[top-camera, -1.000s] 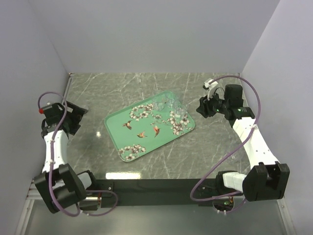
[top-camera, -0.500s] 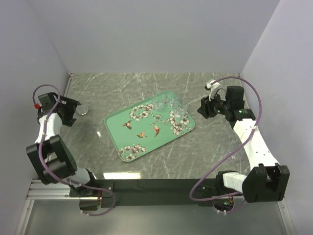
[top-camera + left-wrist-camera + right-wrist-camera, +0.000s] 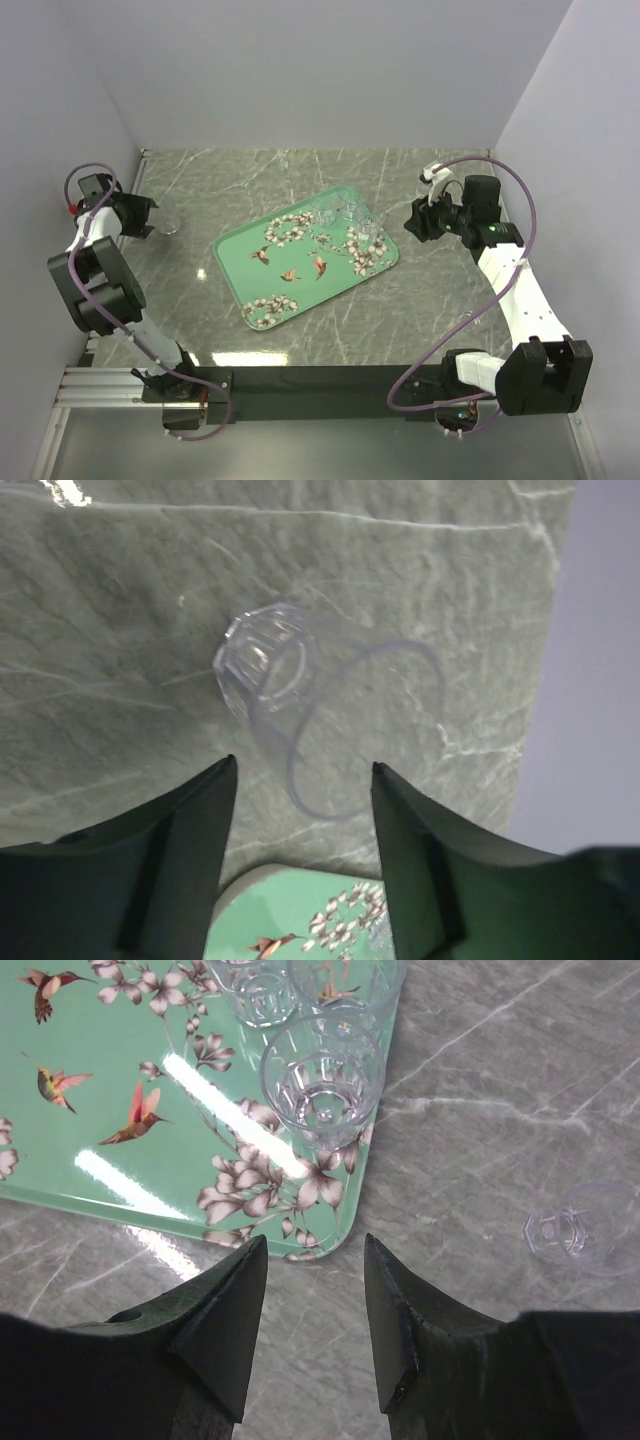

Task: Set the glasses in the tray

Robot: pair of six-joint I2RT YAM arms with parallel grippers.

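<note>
Left gripper [image 3: 302, 770], jaws open, one glass [image 3: 300, 700] on the table [image 3: 100, 630] just ahead of its fingers, three glasses [image 3: 322, 1080] in the tray [image 3: 120, 1180] corner, right gripper [image 3: 312, 1245], jaws open and empty, beside that corner.

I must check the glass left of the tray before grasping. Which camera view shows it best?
Left wrist view: the glass fills the frame centre, faceted base and rim clear, just beyond the open left claw. Top external shows only a faint spot by that claw. Right wrist does not show it.
</note>
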